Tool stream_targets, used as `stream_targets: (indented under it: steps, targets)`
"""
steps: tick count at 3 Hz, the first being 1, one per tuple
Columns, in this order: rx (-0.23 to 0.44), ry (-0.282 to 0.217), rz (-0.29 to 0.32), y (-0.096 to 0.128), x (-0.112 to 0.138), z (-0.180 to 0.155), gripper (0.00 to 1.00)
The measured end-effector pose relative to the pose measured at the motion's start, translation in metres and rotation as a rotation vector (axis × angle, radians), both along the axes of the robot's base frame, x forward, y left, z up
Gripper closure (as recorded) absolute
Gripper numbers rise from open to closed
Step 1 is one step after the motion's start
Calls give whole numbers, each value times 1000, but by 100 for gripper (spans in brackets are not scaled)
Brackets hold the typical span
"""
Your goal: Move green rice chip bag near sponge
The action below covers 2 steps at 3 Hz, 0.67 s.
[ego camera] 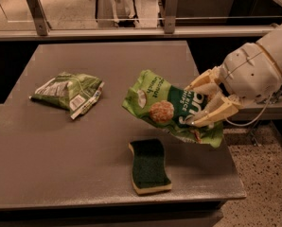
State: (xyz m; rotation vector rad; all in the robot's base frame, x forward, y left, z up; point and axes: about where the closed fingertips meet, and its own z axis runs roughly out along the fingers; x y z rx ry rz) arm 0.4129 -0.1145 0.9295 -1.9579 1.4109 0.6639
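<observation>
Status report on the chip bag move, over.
Gripper releasing green rice chip bag, lifted over table. Sponge close, front-left. Duller green bag far left, no obstruction.

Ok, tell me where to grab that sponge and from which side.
Take the sponge across its long wavy sides, coming straight down from above: it lies flat, scrub side up, near the table's front edge. The pincer, at the right above the table, is releasing the green rice chip bag.

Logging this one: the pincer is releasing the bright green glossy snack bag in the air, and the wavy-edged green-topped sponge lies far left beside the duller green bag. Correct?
Not quite. The camera view shows the sponge near the table front edge, close to the snack bag the pincer is releasing, apart from the duller green bag.
</observation>
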Motion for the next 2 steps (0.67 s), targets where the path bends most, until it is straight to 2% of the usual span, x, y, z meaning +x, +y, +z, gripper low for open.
stream_targets:
  steps: [2]
  targets:
    - [0,-11,0,4,2,1,12]
